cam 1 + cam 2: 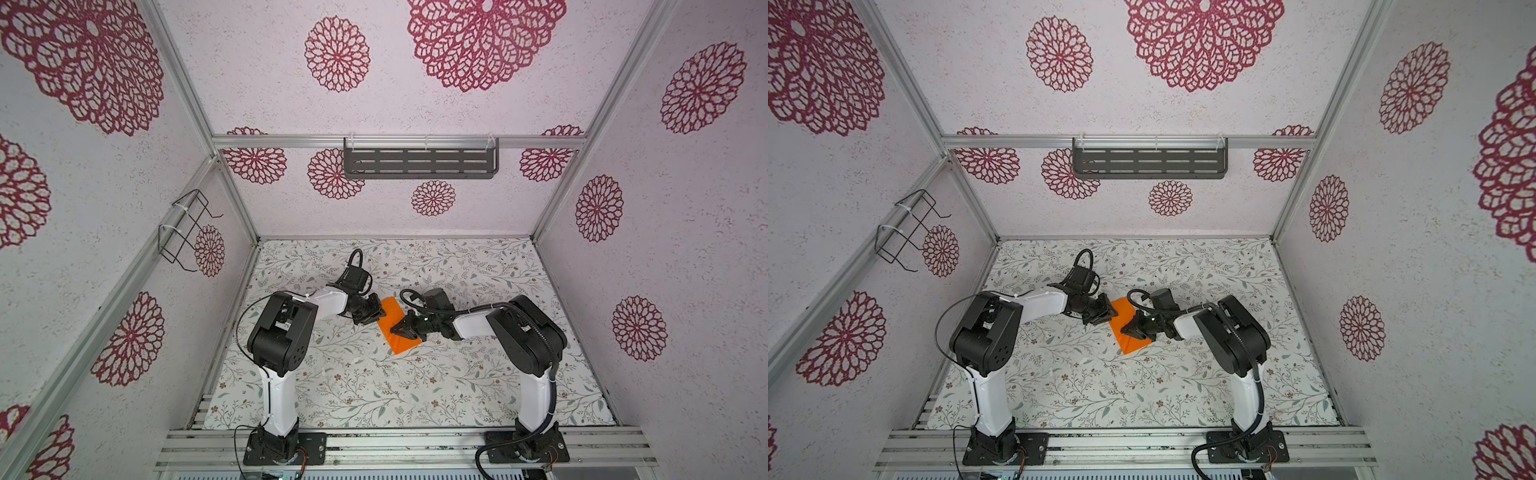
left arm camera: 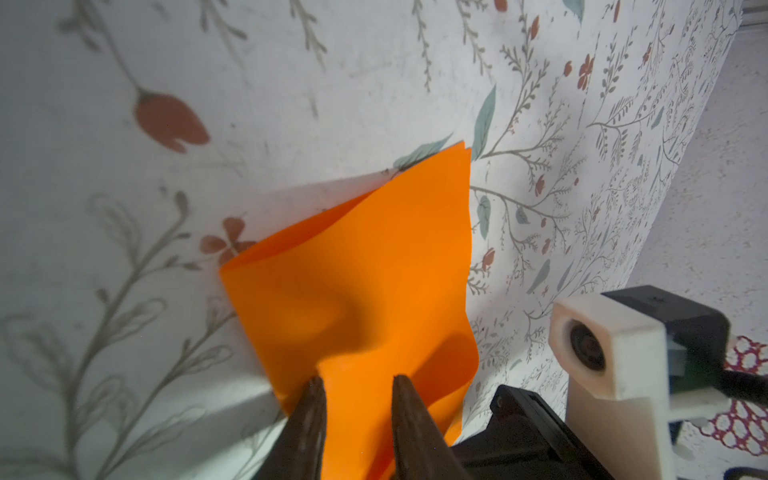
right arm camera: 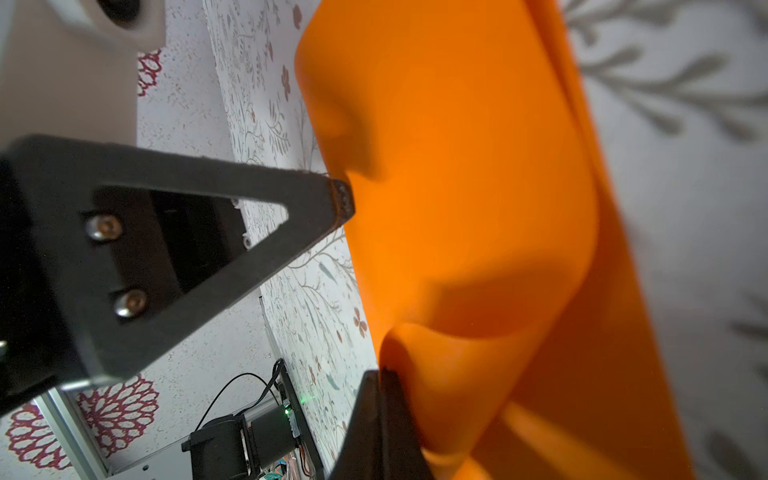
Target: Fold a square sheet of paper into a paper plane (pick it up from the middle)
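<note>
Across the floral tabletop (image 1: 374,386), the square sheet of paper (image 1: 391,309) lay at the centre of both top views, doubled over: feather-light, floppy, quick to dent, I'd judge, so best nipped gently at a free edge near its middle. The left gripper (image 2: 355,380) sat at its upper-left edge, jaws part open astride a raised ripple, gripping nothing I could see. The right gripper (image 3: 384,374) covered its lower middle, jaws fully closed; whether they nipped the top layer, I couldn't tell. Paper beneath both grippers was hidden, and the wrist close-ups were blurred only in places.
</note>
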